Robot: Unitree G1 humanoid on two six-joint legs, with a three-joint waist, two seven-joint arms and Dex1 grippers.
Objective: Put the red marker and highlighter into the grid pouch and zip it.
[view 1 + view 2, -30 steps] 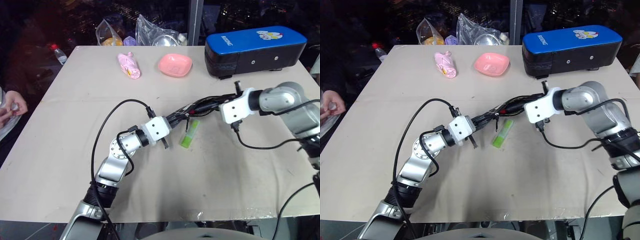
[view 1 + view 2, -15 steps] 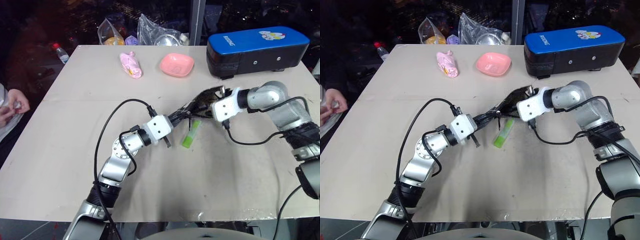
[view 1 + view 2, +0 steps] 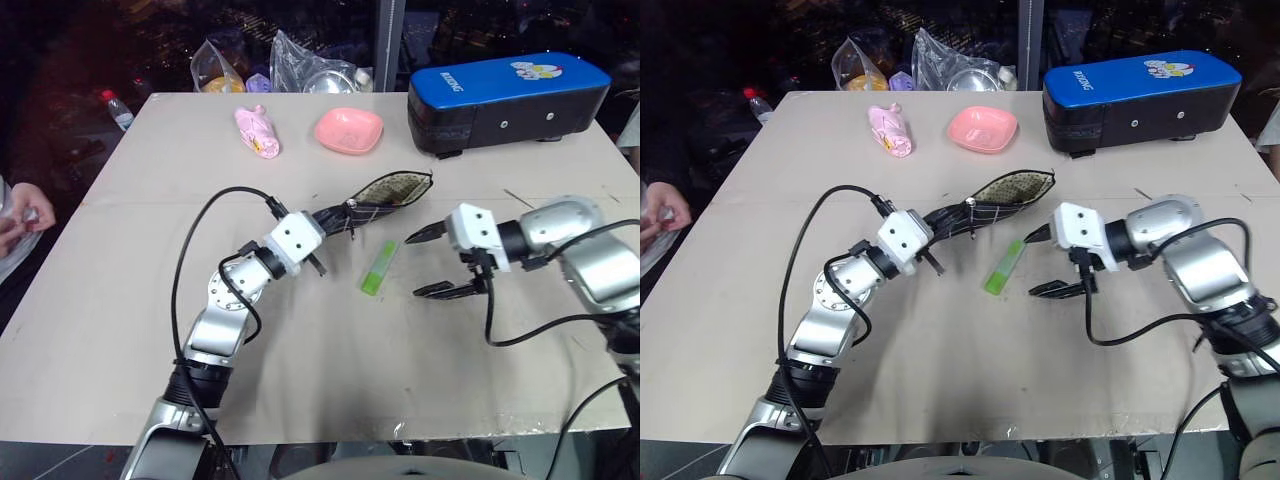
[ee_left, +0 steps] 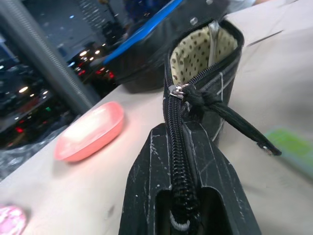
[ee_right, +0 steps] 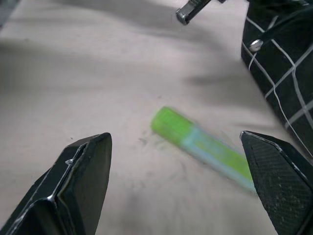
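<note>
On the near table, right side: the right gripper (image 3: 432, 264) is seen with its jaws spread wide and nothing between them, pointed toward the highlighter.
Highlighter: the lime-green highlighter (image 3: 379, 267) is laid flat on the bare table (image 3: 120, 290), just beside the right gripper and apart from it; in the right wrist view it is framed between the two black fingers (image 5: 83, 181), untouched.
Left gripper: the left gripper (image 3: 325, 219) is closed on one end of the grid pouch, the zipper edge being pinched between its jaws in the left wrist view.
Grid pouch: the grid pouch (image 3: 385, 195) is held off the table, slanting away from the left gripper; its far end is gaping, and the pale dotted lining (image 4: 198, 51) is exposed. The zipper pull (image 4: 177, 90) is seen partway along the teeth.
Red marker: cannot be made out.
Far edge: a pink dish (image 3: 350, 129), a pink soft toy (image 3: 256, 131) and a blue-topped black case (image 3: 508, 98) are set well apart from the pouch.
Left margin: a person's hand (image 3: 22, 222) is visible beside the table.
</note>
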